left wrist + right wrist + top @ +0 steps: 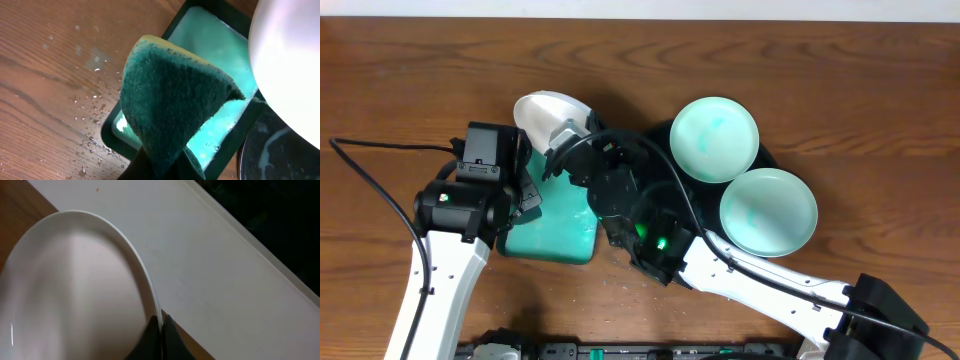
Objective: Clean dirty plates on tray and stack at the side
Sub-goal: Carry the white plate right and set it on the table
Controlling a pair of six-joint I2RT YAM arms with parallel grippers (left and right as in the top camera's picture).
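My right gripper (pixel 161 322) is shut on the rim of the white plate (pixel 75 290). It holds that plate (pixel 550 113) tilted on edge above the table, left of the black tray (pixel 772 160). Two pale mint plates (pixel 714 138) (pixel 769 211) lie on the tray with faint teal smears. My left gripper (pixel 165 167) is shut on a dark green sponge (pixel 170 100), which hangs over the water tub just left of the white plate (pixel 290 65). From overhead the left gripper (pixel 528 192) sits below the plate.
A green rectangular tub (pixel 555 228) of teal soapy water stands on the wooden table between the arms, its near wall (pixel 112 135) close to the tray's rim (pixel 250 155). Water drops (pixel 87 107) dot the wood to its left. The right arm (pixel 750 275) crosses the tray.
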